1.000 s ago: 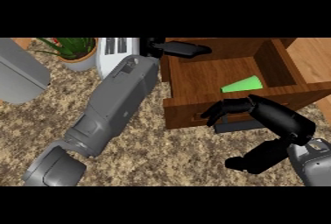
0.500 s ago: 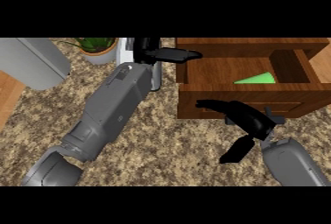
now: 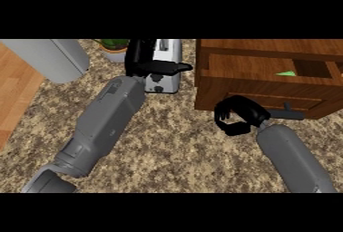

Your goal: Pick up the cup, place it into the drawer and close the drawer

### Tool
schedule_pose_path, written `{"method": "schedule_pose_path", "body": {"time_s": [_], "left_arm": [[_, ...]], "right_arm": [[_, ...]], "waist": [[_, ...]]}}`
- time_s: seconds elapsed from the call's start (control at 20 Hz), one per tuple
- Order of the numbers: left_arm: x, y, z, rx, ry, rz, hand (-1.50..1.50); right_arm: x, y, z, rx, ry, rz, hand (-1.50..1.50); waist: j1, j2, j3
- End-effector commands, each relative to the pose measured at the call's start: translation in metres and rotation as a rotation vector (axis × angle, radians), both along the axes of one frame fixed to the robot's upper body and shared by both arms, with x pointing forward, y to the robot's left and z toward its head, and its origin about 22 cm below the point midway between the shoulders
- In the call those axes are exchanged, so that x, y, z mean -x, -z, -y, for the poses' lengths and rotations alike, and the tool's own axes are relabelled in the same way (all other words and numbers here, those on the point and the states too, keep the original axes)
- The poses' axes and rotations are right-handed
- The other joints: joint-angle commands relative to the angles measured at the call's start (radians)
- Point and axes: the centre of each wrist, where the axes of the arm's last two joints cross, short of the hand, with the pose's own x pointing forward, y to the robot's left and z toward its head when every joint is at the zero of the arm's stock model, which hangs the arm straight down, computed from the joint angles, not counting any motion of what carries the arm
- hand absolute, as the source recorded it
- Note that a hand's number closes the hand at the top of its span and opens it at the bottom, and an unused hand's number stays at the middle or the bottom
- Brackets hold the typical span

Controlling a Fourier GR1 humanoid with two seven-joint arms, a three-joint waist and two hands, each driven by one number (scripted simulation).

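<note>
Speckled granite counter [image 3: 174, 149] fills my view, with a wooden drawer [image 3: 268, 72] unit at two o'clock. Its drawer is partly open, and I see a sliver of the green cup [image 3: 286, 73] already lying inside, near the right of the compartment. My right hand [image 3: 237, 117] sits at the drawer's front panel, fingers curled and holding nothing that I can see, touching or just short of the wood. My left hand [image 3: 150, 63] is at twelve o'clock against a white appliance [image 3: 164, 68], fingers extended and holding nothing. I judge the cup light, rigid and smooth, best taken round its wall. What's left is the drawer: stiff and heavy, best pushed flat on its front face.
</note>
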Motion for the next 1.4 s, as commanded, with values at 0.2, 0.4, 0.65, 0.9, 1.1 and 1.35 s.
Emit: {"method": "schedule_pose_path", "body": {"time_s": [0.2,0.4,0.65,0.9,1.1,1.35], "left_arm": [[0.005,0.008,-0.033,0.009,0.030,0.003,-1.50],[0.005,0.006,-0.050,0.016,0.052,-0.008,-1.50],[0.008,0.009,-0.053,-0.002,0.067,0.000,-1.50],[0.014,0.021,-0.059,0.001,0.090,-0.016,-1.50],[0.013,0.018,-0.070,-0.004,0.095,-0.007,-1.50],[0.017,0.023,-0.064,0.025,0.112,-0.013,-1.50]], "right_arm": [[-0.045,-0.019,0.041,-0.131,0.163,0.134,1.50],[-0.072,-0.065,0.057,-0.157,0.245,0.197,1.50],[-0.082,-0.090,0.070,-0.182,0.309,0.210,1.50],[-0.084,-0.110,0.085,-0.227,0.320,0.222,1.50],[-0.083,-0.120,0.094,-0.246,0.318,0.209,1.50],[-0.081,-0.125,0.101,-0.280,0.305,0.212,1.50]], "waist": [[0.049,0.015,0.005],[0.086,0.023,0.005],[0.093,0.033,0.004],[0.118,0.041,0.003],[0.130,0.039,0.002],[0.133,0.039,0.003]]}}
